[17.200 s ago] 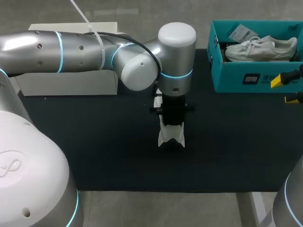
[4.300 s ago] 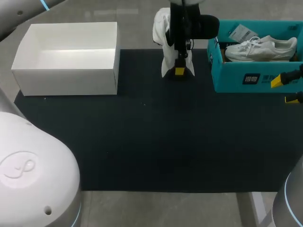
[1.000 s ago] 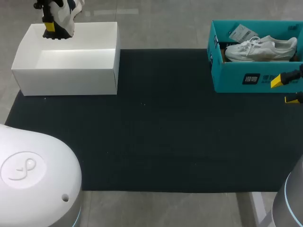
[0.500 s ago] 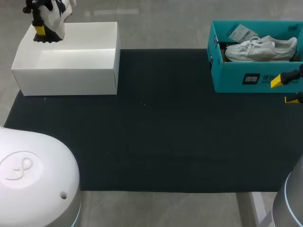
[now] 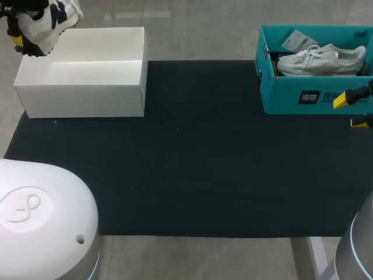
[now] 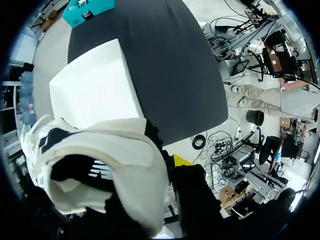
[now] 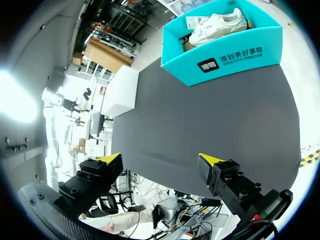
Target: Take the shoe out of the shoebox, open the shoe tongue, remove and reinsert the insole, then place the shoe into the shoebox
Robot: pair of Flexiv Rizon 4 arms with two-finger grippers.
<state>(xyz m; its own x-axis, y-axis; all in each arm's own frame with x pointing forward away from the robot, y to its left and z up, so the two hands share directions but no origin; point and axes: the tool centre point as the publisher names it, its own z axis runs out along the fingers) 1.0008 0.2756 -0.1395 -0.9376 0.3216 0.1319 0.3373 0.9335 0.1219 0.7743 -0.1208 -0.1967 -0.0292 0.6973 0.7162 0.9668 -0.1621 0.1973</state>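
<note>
- Spreading across the near ground, the black-topped bench (image 5: 186,175) carries two boxes towards its far edge.
- At its right edge the right end effector (image 7: 161,158) hangs released. Its yellow-tipped fingers (image 7: 111,159) are well apart with nothing between them, just in front of the teal box.
- Farther back on the right, the teal cardboard shoebox (image 5: 303,96) stands open. A white lace-up sneaker (image 5: 320,60) lies inside it beside a paper tag (image 5: 297,41).
- At the far left sits the open white rectangular box (image 5: 81,87).
- Farthest off, at that box's far left corner, the left end effector (image 5: 18,39) is clenched on a white-and-black sports shoe (image 5: 44,20).
- This shoe is held tilted in the air and is not resting in the box.
- From the left wrist, the shoe fills the space at the fingers and hides one of them, and one yellow tip (image 6: 182,161) shows beside it.
</note>
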